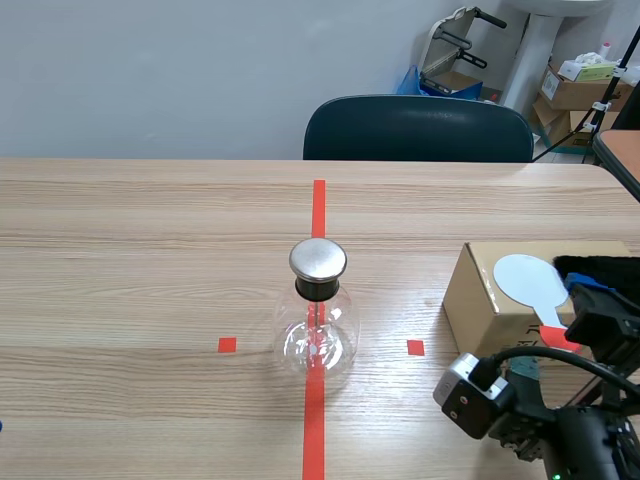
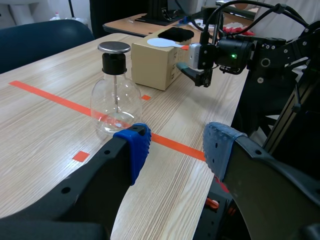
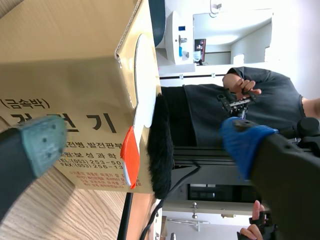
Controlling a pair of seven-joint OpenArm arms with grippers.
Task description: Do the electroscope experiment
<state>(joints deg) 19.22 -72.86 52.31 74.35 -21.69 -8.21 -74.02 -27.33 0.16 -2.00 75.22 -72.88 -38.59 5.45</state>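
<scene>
The electroscope was set upright at centre; the paddle was laid handle-to-lower-right; left gripper was part open and right gripper was spread wide, both empty.

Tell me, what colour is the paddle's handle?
Orange-red. The handle shows best in the right wrist view, against the box.

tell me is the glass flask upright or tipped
Upright: the clear glass flask with a round metal cap stands on its base on the wooden table.
</scene>
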